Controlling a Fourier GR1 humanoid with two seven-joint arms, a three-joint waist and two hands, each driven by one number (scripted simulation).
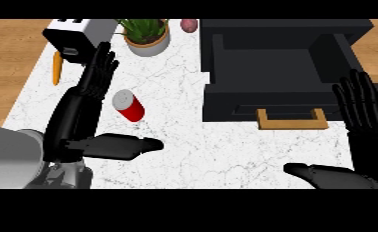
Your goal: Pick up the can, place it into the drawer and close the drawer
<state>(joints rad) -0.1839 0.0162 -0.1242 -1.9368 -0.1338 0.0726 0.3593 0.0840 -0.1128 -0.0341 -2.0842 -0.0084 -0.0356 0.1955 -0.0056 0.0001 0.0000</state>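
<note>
Head view of the counter. The left hand (83, 107), matte black with segmented fingers, is standing edge-on at the left of the view, its fingers straight and pointing away from the robot, its thumb (125, 146) jutting out to the right; the hand is spread and holding nothing. In the gap between fingers and thumb the can (129, 105) is standing upright, a smooth red cylinder with a pale metallic end facing up; it is resting on the countertop just beside the fingers, and whether it is touching them cannot be told. The right hand (359, 121) is showing at the right edge of the view, likewise black, its fingers straight and raised, its thumb pointing left along the lower edge; it too is spread and gripping nothing.

The countertop (177, 126) is showing a white marble surface with fine grey veins. The drawer (277, 71), a dark, boxy, flat-walled unit, is standing pulled out, with a light wooden, U-shaped handle (292, 119) projecting from its front. Along the far edge are sitting a toaster (74, 36) with a white top and black side, a slender orange carrot (56, 69), a spiky green plant in a round pale pot (147, 36), and a small pinkish rounded object (189, 25).
</note>
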